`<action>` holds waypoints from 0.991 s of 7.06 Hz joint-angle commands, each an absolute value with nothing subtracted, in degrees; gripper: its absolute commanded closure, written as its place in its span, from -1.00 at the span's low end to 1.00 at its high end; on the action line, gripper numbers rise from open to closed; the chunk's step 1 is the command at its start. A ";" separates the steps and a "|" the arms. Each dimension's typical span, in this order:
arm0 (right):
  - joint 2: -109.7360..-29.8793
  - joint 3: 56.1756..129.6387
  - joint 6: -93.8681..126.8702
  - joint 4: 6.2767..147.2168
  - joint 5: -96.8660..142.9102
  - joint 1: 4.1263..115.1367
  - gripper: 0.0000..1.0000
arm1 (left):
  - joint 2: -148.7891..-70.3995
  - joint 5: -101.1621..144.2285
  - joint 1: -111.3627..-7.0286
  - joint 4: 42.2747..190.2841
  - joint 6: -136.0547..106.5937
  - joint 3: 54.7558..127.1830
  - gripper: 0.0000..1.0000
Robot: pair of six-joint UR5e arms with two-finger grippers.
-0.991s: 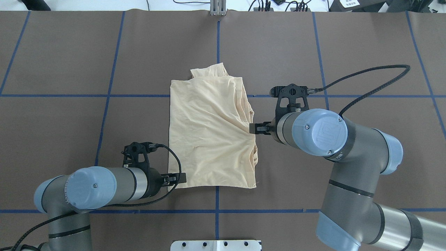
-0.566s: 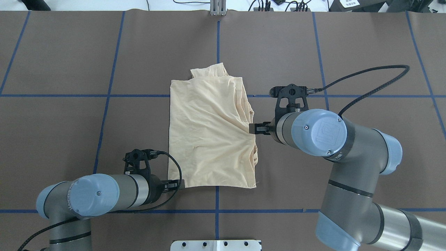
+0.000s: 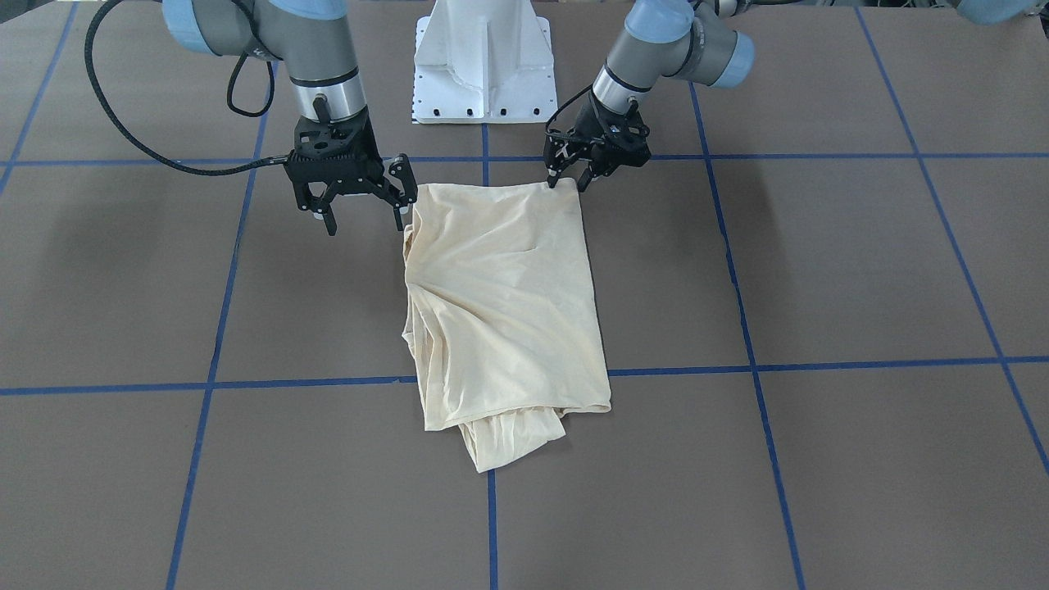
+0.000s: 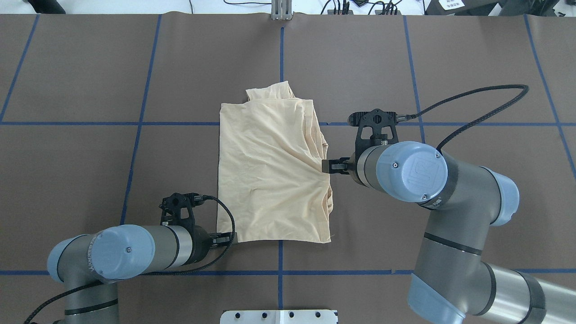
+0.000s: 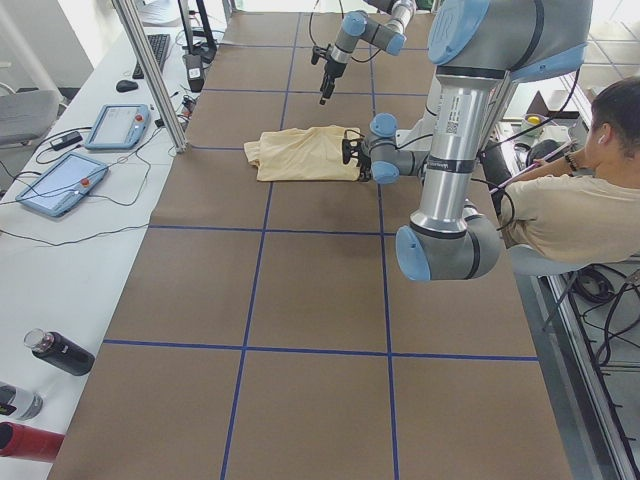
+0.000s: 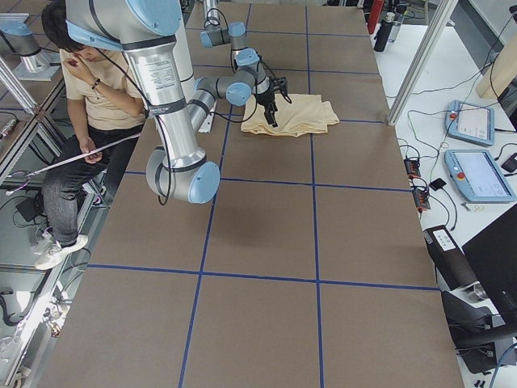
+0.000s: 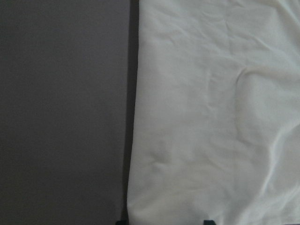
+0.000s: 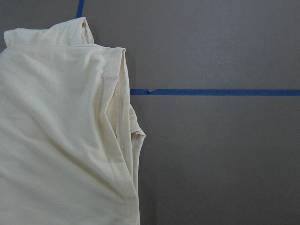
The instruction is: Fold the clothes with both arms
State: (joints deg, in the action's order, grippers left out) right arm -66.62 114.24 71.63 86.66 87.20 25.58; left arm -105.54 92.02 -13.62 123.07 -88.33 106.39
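Observation:
The clothes are one pale cream shirt point(image 3: 508, 303) folded into a long rectangle on the brown table, with a bunched end sticking out at the far side point(image 4: 270, 92). My left gripper point(image 3: 569, 182) is open, low at the shirt's near left corner point(image 4: 227, 237). In the left wrist view its tips straddle the cloth edge point(image 7: 211, 117). My right gripper point(image 3: 365, 221) is open wide beside the shirt's right edge point(image 4: 330, 165), one finger point(image 3: 401, 215) hovering well above the layered hem. The right wrist view shows the stacked edges point(image 8: 61, 140) and no fingers.
Blue tape lines point(image 4: 280, 270) divide the brown table cover. The white pedestal base point(image 3: 482, 74) stands at the robot's side. A person point(image 5: 590, 190) sits beside the robot. Teach pendants point(image 5: 60, 185), bottles point(image 5: 60, 352) and a metal post point(image 5: 150, 75) line the far side.
My left arm has moved down a little, its gripper staying at the shirt's near left corner. The right arm and the shirt have stayed put.

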 commanded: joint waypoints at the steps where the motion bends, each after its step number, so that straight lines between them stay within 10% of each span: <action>1: -66.62 114.26 71.63 86.66 87.19 25.58 -1.00 | -105.91 92.02 -13.62 123.05 -88.33 106.26 -0.06; 4: -66.62 114.17 71.72 86.66 87.19 25.40 -1.00 | -105.82 91.85 -13.62 123.05 -88.33 106.26 1.00; 7: -66.19 113.56 82.91 86.66 81.77 19.11 -0.96 | -105.38 91.85 -13.71 123.05 -88.33 106.88 1.00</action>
State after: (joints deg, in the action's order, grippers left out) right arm -66.49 113.99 76.89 86.66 85.14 22.58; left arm -105.41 91.85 -13.70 123.10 -88.33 106.75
